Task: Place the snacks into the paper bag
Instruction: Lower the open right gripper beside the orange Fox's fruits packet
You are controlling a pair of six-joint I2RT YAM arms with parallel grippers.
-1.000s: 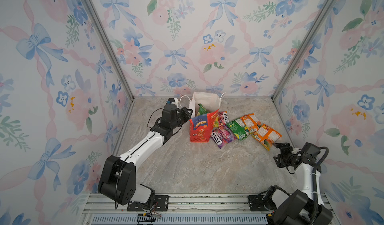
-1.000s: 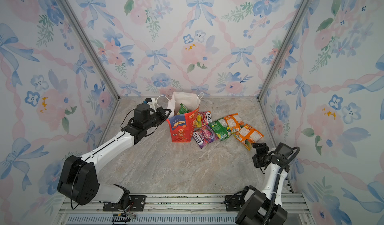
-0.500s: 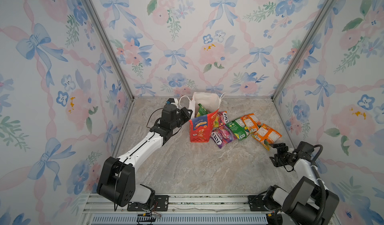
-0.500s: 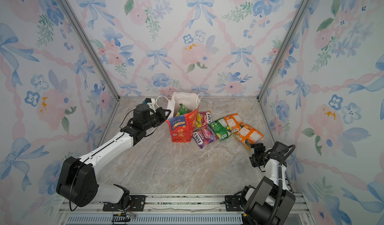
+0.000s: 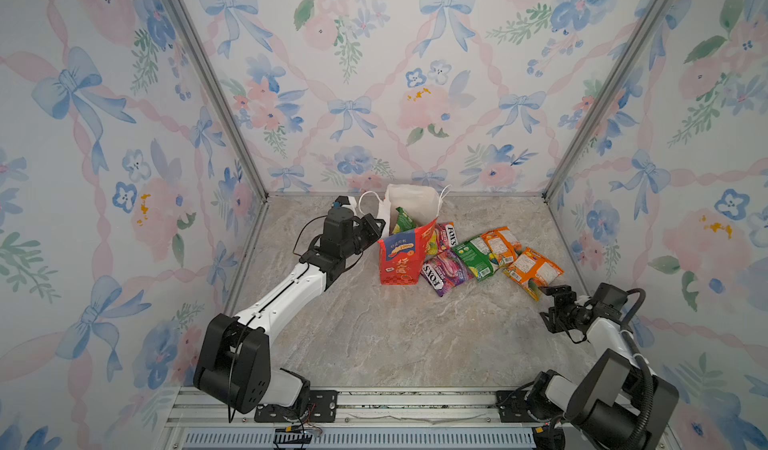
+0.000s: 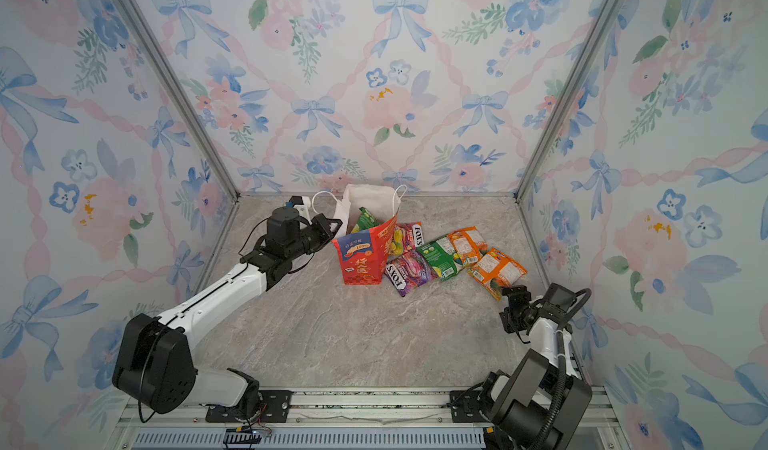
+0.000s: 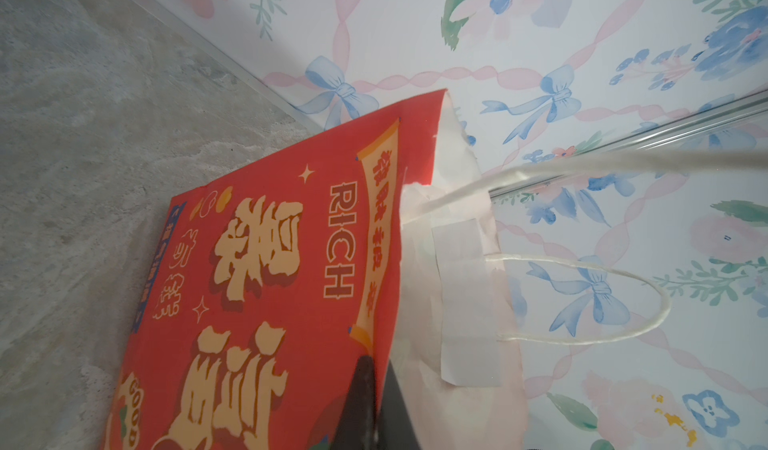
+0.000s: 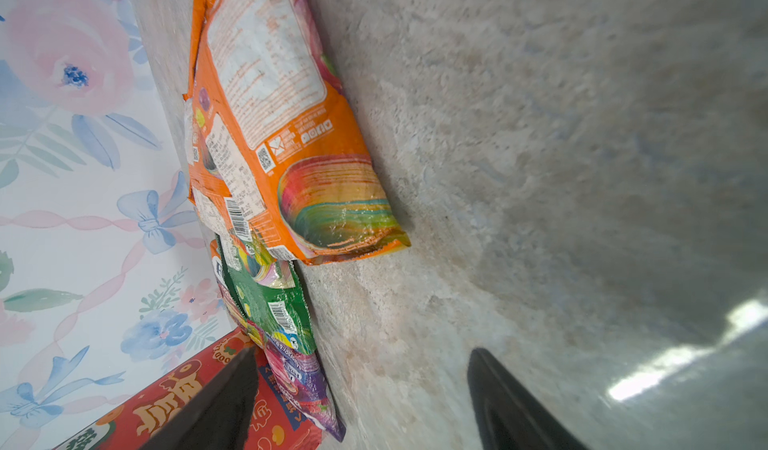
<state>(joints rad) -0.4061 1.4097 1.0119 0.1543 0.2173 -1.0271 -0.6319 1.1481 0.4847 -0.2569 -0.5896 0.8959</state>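
The red paper bag point(image 5: 401, 256) point(image 6: 360, 256) stands open at the back middle, with one green snack point(image 5: 402, 221) inside it. My left gripper point(image 5: 380, 225) point(image 7: 376, 369) is shut on the bag's side rim, one finger outside and one inside. Right of the bag, several snacks lie in a row: a red-yellow packet point(image 5: 445, 235), a purple one point(image 5: 446, 271), a green one point(image 5: 476, 256) and two orange ones point(image 5: 500, 244) point(image 5: 534, 269). My right gripper point(image 5: 549, 308) point(image 8: 361, 352) is open and empty, low over the floor, just short of the nearest orange packet point(image 8: 286, 136).
The floral right wall point(image 5: 665, 219) stands close behind the right arm. White cord handles point(image 7: 602, 298) hang from the bag's rim near the back wall. Bare marble floor point(image 5: 395, 335) lies in front of the bag and the packets.
My right gripper has edged a little left towards the orange packet, and its arm has folded in. The left arm and the bag have not moved.
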